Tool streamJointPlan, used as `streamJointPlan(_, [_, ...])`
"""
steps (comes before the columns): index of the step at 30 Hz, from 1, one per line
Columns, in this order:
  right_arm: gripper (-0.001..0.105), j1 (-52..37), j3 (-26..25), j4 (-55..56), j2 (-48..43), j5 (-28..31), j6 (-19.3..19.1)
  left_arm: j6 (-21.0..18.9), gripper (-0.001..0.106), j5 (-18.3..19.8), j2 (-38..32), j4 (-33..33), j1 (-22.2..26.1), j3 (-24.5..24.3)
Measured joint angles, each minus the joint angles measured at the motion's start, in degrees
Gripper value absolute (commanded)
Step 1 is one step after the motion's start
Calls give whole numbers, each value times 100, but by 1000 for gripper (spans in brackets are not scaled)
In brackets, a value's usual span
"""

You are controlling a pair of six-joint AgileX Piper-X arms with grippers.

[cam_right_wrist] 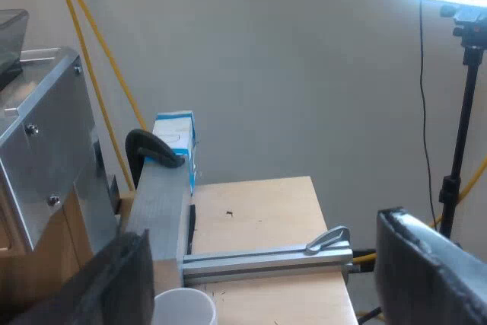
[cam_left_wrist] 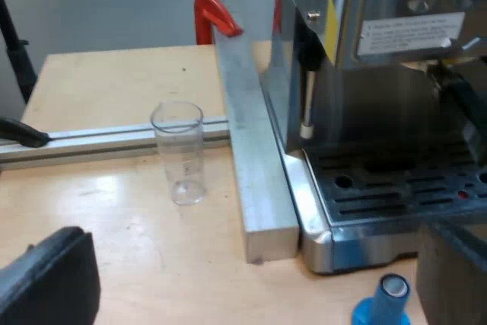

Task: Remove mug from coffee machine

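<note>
Grey wall behind; wooden tabletop (cam_left_wrist: 114,74) with aluminium rails (cam_left_wrist: 251,150) clamped across it. Measuring glass (cam_left_wrist: 179,154) stands just beside the thin rail, well in from the tabletop's edges. The left claw (cam_left_wrist: 251,272) has its fingers wide apart and holds nothing. It faces the blue tamper (cam_left_wrist: 384,302) and the espresso machine (cam_left_wrist: 342,74).

The right claw (cam_right_wrist: 266,272) is also spread wide and empty. The mug (cam_right_wrist: 183,306), rim only seen, sits by the rail joint, just inside one right finger.

Judgement: centre claw on mug, close squarely on its wall, lift straight, clear of rail.
</note>
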Motion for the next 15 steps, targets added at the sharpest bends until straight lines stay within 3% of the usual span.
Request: streamJointPlan(15, [63, 0, 1017, 245, -189, -258, 144, 0, 86, 30, 0, 48, 0, 11])
